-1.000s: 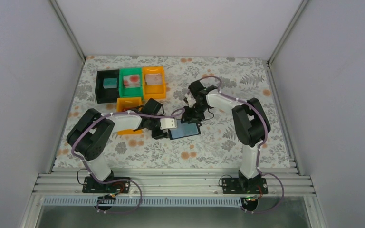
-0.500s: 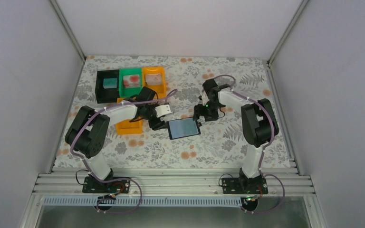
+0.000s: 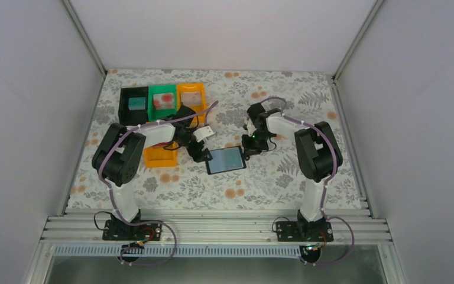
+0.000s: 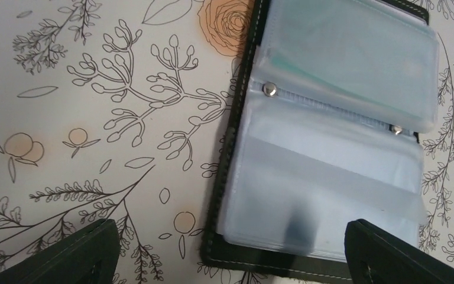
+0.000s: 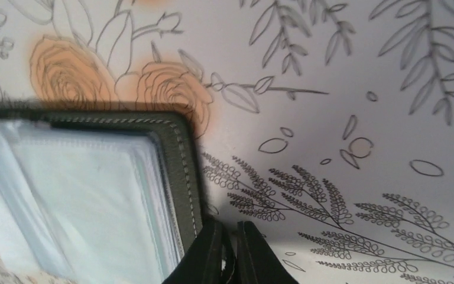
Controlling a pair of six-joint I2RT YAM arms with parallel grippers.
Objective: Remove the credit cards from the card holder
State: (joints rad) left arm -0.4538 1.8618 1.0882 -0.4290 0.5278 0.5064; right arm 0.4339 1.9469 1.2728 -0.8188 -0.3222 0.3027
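Floral cloth covers the counter (image 3: 284, 183). The card holder (image 3: 226, 160) lies open on it, pale sleeves up, between the two tools. The left tool (image 4: 227, 236) hangs over its edge, fingers wide apart, holding nothing. The right tool (image 5: 230, 254) sits at its corner, fingers nearly together. A teal credit card (image 3: 136, 104) lies in the black tray (image 3: 124, 115) beyond the left tool.

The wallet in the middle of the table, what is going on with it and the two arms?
The card holder lies open on the table. The left gripper hangs wide open over its left end, holding nothing. The right gripper is almost closed at its right edge; whether it pinches that edge is unclear. Some cards lie in the trays behind.
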